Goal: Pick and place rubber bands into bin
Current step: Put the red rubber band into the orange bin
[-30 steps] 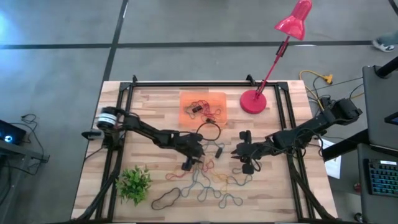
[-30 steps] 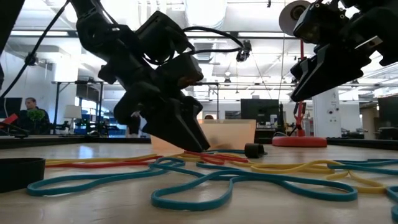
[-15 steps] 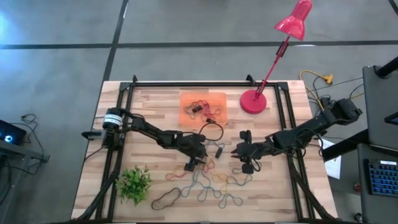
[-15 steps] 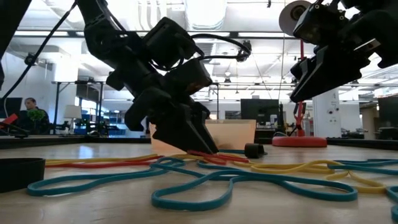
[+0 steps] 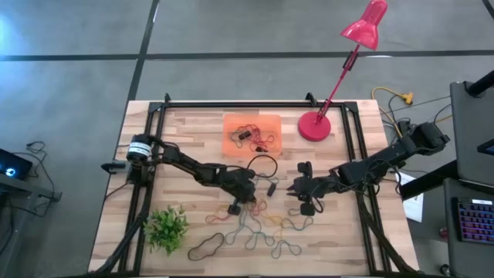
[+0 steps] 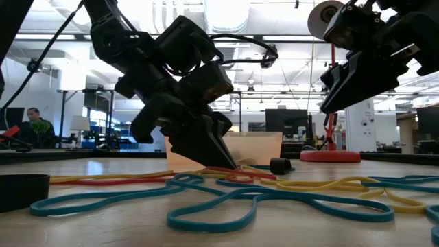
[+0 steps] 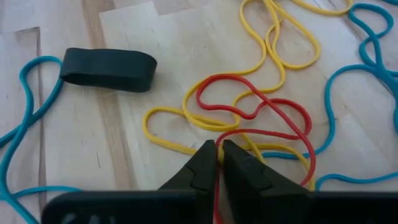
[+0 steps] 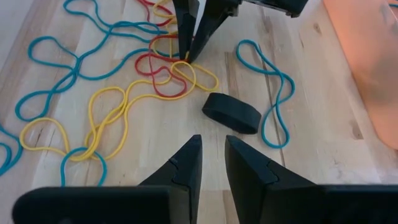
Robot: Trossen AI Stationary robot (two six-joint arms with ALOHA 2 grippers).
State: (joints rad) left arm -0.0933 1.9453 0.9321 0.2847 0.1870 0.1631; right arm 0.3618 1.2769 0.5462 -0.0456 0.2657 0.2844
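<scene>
One bin [image 5: 252, 133], two tools.

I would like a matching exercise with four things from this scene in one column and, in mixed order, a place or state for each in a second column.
Things:
1. left hand
2. right hand
3. bin
4. wide black band

Places or states:
A. lying loose on the wood
B. shut on the red rubber band
C. beside the lamp base
D. hanging above the table, holding nothing

Pairs: 1-B, 2-D, 3-C, 4-A
</scene>
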